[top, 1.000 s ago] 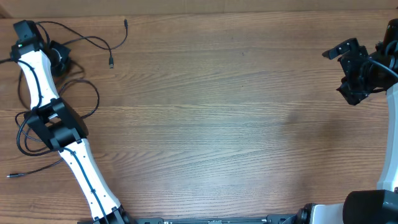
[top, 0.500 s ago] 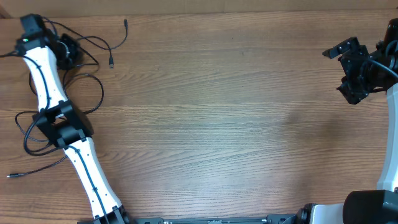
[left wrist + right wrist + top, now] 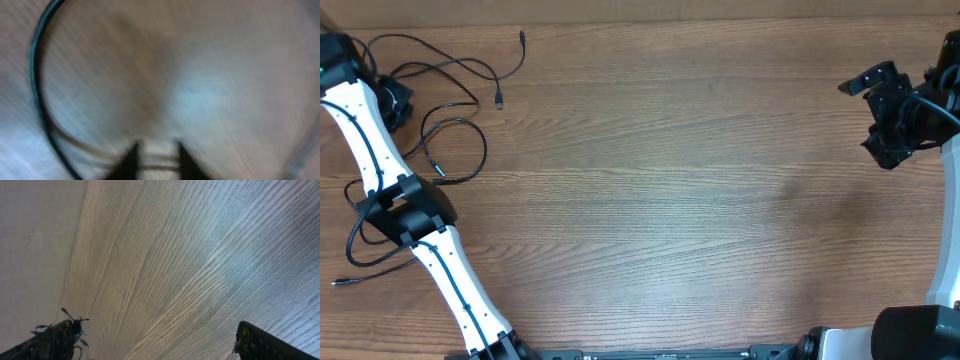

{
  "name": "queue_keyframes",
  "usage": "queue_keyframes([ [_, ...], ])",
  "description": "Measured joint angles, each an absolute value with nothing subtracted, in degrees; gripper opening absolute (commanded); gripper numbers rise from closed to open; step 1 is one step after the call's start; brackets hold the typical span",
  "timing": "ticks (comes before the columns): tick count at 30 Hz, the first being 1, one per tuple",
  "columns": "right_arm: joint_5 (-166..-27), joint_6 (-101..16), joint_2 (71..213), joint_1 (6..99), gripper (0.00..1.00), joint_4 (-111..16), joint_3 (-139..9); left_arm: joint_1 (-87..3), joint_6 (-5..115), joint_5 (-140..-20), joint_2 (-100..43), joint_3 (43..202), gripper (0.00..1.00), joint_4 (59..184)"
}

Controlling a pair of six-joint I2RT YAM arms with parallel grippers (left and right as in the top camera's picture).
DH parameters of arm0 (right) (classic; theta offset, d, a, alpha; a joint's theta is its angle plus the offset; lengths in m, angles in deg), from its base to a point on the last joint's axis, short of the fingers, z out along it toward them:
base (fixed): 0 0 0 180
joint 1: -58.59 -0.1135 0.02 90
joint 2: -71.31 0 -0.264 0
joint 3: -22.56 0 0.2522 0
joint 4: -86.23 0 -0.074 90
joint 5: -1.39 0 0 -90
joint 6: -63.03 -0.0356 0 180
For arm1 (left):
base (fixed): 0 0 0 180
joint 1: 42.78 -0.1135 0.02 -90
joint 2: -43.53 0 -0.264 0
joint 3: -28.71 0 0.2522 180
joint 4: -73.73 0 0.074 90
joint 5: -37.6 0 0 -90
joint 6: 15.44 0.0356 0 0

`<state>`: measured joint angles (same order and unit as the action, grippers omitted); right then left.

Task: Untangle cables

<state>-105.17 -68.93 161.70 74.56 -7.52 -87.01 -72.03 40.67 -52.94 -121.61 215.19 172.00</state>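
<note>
1. Looking down at the upper left of the frame, and there they are: thin black flexible cables (image 3: 480,68) with small plug ends, sprawled loose on the brown wood-grain worktop (image 3: 670,200).
2. One strand waves out to a plug tip (image 3: 521,37) near the top edge. A second plug (image 3: 499,100) lies below it and a little left. A rounded loop (image 3: 482,152) sits near the white-and-black left arm (image 3: 375,140), and more cord trails under that arm toward the lower left corner.
3. Left hand (image 3: 156,156): in its own blurred wrist view the fingertips stand a narrow gap apart, wood showing between them, nothing gripped that I can make out. A dark arc of cable (image 3: 35,90) curves down the left of that view, beside the hand and not in it.
4. Right hand (image 3: 152,335), over at the right edge of the overhead view: spread wide, empty, well apart from every cord.
5. Handling call: these look light, limp and slick, so I'd expect them to slide and drag their neighbours along rather than hold a shape. Nothing looks fragile apart from the plugs.
6. Best hold, I'd say, is just behind a plug end, where the strand lies alone on the wood. Pinching at a crossing risks catching two cords at once.
</note>
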Motion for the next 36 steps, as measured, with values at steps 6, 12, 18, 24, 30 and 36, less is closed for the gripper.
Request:
queue_keyframes([
  [6, -105.2, -68.9, 161.7, 74.6, 1.00, -7.3, -87.0, -72.5, 40.5, -50.1, -121.7, 209.9, 0.69, 172.9],
  [12, -105.2, -68.9, 161.7, 74.6, 1.00, -7.3, -87.0, -75.1, 40.5, -51.9, -121.7, 209.9, 0.68, 173.4],
  [18, -105.2, -69.0, 161.7, 74.6, 1.00, -7.3, -87.0, -78.2, 40.4, -52.6, -121.7, 209.9, 0.66, 175.1],
  [24, -105.2, -68.9, 161.7, 74.6, 1.00, -7.3, -87.0, -80.5, 40.2, -52.6, -121.7, 209.9, 0.62, 174.8],
  [30, -105.3, -69.0, 161.7, 74.6, 1.00, -7.4, -87.0, -81.1, 40.3, -52.5, -121.7, 210.5, 0.59, 173.2],
  [36, -105.4, -68.9, 161.7, 74.6, 1.00, -7.4, -87.0, -81.1, 40.1, -52.6, -121.6, 219.4, 0.67, 174.6],
])
